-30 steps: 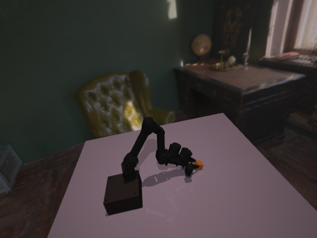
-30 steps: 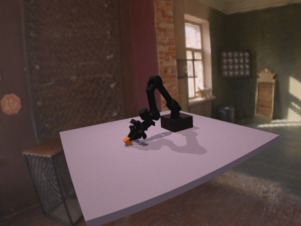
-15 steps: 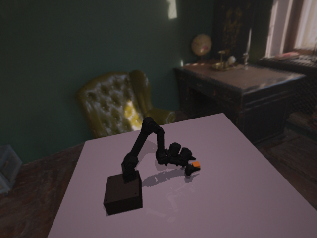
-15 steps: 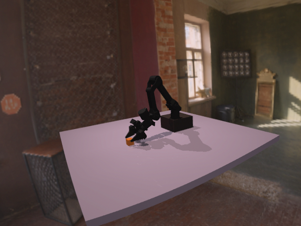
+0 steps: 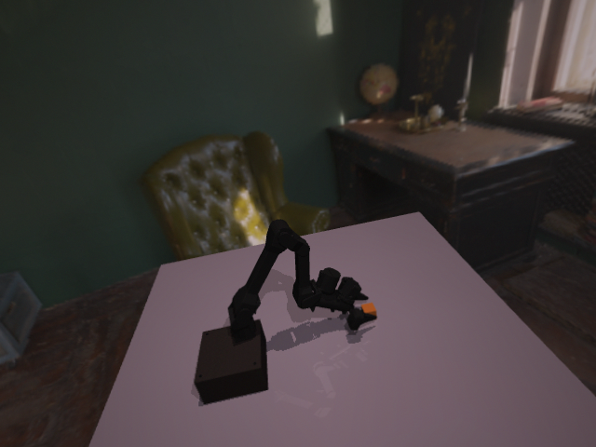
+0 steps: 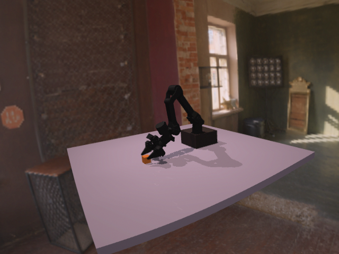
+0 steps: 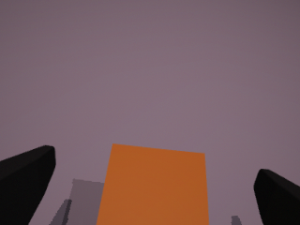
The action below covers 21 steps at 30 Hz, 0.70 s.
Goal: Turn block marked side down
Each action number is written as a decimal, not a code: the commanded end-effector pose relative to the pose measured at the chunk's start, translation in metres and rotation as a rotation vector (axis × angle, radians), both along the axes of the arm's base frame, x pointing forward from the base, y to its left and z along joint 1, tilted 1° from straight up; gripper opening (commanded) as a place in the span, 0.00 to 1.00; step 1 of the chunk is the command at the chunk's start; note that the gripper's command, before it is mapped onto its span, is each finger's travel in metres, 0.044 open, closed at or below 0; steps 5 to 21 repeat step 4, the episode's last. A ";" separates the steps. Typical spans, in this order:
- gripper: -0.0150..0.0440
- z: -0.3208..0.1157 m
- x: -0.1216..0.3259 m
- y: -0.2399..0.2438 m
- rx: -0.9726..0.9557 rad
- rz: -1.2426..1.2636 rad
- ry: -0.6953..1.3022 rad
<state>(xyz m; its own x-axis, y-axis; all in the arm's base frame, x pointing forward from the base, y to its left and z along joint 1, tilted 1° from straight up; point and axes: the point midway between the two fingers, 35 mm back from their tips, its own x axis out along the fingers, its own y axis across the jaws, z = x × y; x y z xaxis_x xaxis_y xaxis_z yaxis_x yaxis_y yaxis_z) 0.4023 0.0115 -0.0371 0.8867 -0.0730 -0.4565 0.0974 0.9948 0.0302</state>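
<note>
The orange block (image 5: 368,309) (image 6: 146,160) (image 7: 157,192) sits on the pale table (image 5: 433,375) (image 6: 123,205) (image 7: 150,70), looking flat. The faces that show are plain orange; no mark shows on them, and the underside is hidden. My gripper (image 5: 372,306) (image 6: 144,156) (image 7: 157,169) is wide open and points slantwise down at the block. One fingertip is on each side of the block, with a gap on both sides in the wrist view. The block's near end is cut off at the bottom of the wrist view.
The dark arm base (image 5: 231,351) (image 6: 199,137) stands on the table behind the gripper. The arm arches up from it and down to the block. A green armchair (image 5: 211,192) and a desk (image 5: 500,192) stand beyond the table.
</note>
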 end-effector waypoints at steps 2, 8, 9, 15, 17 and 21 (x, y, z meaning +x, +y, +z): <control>1.00 -0.001 0.000 0.000 -0.007 0.000 0.002; 1.00 -0.001 0.000 0.000 -0.007 0.000 0.002; 1.00 -0.001 0.000 0.000 -0.007 0.000 0.002; 1.00 -0.001 0.000 0.000 -0.007 0.000 0.002; 1.00 -0.001 0.000 0.000 -0.007 0.000 0.002; 1.00 -0.001 0.000 0.000 -0.007 0.000 0.002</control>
